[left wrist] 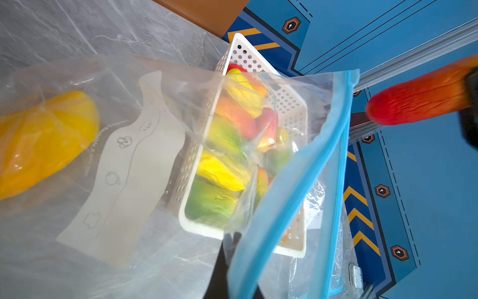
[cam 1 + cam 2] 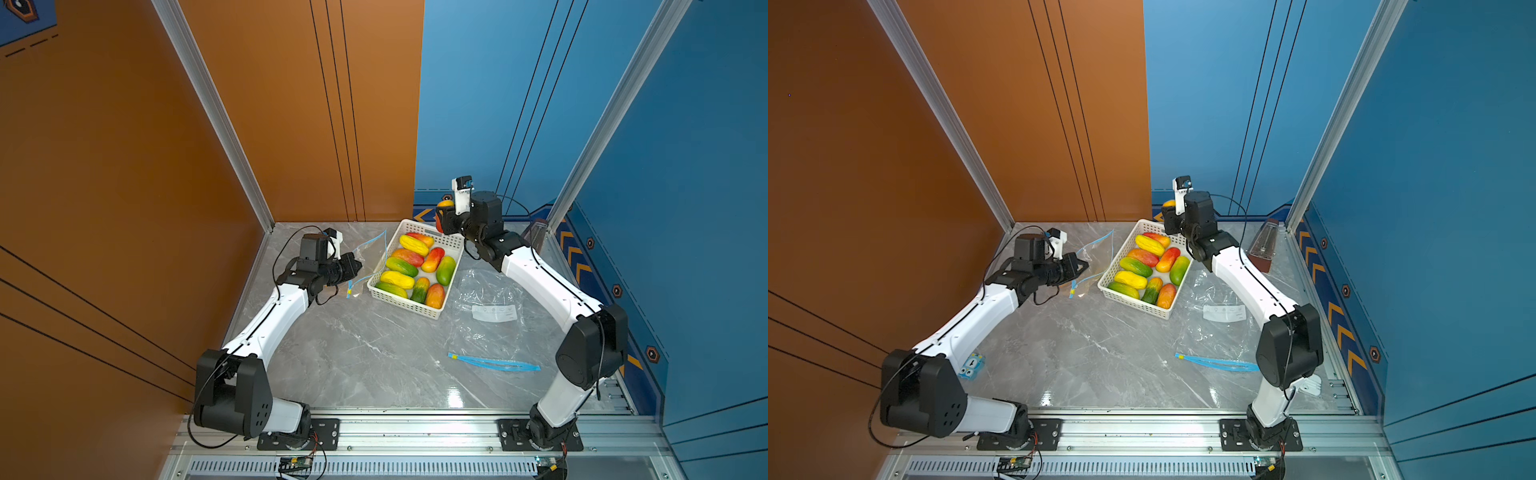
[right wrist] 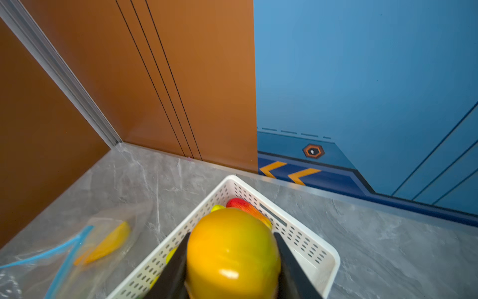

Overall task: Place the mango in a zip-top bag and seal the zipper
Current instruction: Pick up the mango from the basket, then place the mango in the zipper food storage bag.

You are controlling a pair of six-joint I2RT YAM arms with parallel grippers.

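My right gripper (image 3: 232, 259) is shut on a yellow-orange mango (image 3: 232, 253), held in the air above the far end of the white basket (image 3: 323, 248). In both top views that mango (image 2: 444, 210) (image 2: 1168, 203) peeks out past the right gripper (image 2: 440, 220); in the left wrist view its red end (image 1: 419, 95) shows. My left gripper (image 1: 234, 240) (image 2: 358, 266) is shut on the mouth edge of a clear zip-top bag (image 1: 129, 155) (image 2: 372, 249), left of the basket. The bag's blue zipper (image 1: 297, 181) gapes open. A yellow mango (image 1: 44, 139) (image 3: 106, 246) lies inside the bag.
The basket (image 2: 409, 305) holds several more mangoes. A second clear bag (image 2: 490, 316) with a blue zipper (image 2: 494, 363) lies flat under the right arm. A brown metronome-shaped object (image 2: 1264, 245) stands at the back right, and a small blue item (image 2: 971, 365) lies near the left arm's base.
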